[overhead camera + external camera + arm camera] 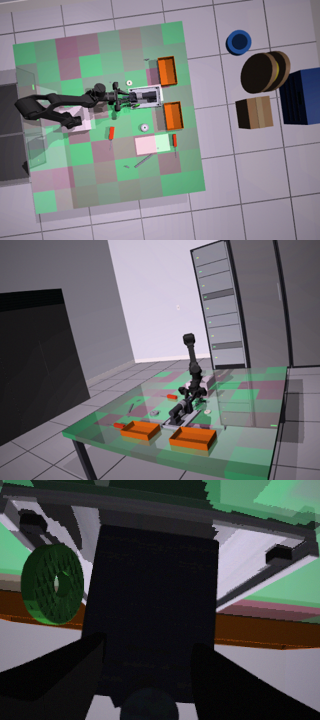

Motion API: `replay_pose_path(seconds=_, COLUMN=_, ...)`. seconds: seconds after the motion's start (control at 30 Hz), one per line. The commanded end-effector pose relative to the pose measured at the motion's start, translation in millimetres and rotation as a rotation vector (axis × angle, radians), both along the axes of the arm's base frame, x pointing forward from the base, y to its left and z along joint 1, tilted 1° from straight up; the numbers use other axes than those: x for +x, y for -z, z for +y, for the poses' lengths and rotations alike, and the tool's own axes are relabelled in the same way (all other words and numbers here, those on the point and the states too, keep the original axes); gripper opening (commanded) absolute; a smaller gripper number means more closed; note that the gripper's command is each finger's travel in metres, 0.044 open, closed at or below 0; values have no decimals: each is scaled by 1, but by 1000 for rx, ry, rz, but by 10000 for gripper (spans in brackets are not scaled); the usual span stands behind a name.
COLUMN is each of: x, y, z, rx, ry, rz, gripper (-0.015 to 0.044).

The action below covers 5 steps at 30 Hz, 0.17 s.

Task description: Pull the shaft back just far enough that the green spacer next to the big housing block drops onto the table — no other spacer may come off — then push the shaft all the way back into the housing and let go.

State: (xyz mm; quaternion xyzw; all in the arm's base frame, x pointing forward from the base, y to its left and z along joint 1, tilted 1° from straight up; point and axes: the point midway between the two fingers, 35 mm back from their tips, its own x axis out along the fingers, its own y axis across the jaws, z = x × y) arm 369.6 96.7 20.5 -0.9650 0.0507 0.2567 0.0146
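Observation:
The dark housing block [133,97] [150,590] stands on the pale baseplate [147,105] [192,420]. The green spacer [136,105] [52,585] is off the shaft, with nothing through its hole. It is tilted on edge beside the block, at the baseplate's side; whether it touches the plate or table is unclear. My gripper [128,97] [149,648] is open, its fingers apart in front of the block. The round dark shaft end [149,707] shows low between the fingers in the wrist view. Other spacers on the shaft cannot be made out.
Orange trays [167,71] [173,116] stand beyond the baseplate. A small white ring [127,83] and a grey toothed ring [141,126] lie on either side of it. Red-handled tools [111,133] [174,140], a grey bar [143,160] and a pink-and-pale-green sheet [146,145] lie on the table.

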Motion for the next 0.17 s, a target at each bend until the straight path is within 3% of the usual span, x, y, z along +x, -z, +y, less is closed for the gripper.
replay_pose_path(seconds=0.0, x=0, y=0, z=0, rx=0, ry=0, rz=0, gripper=289)
replay_pose_path(seconds=0.13, x=-8, y=-5, z=2, rx=0, ry=0, rz=1, gripper=394)
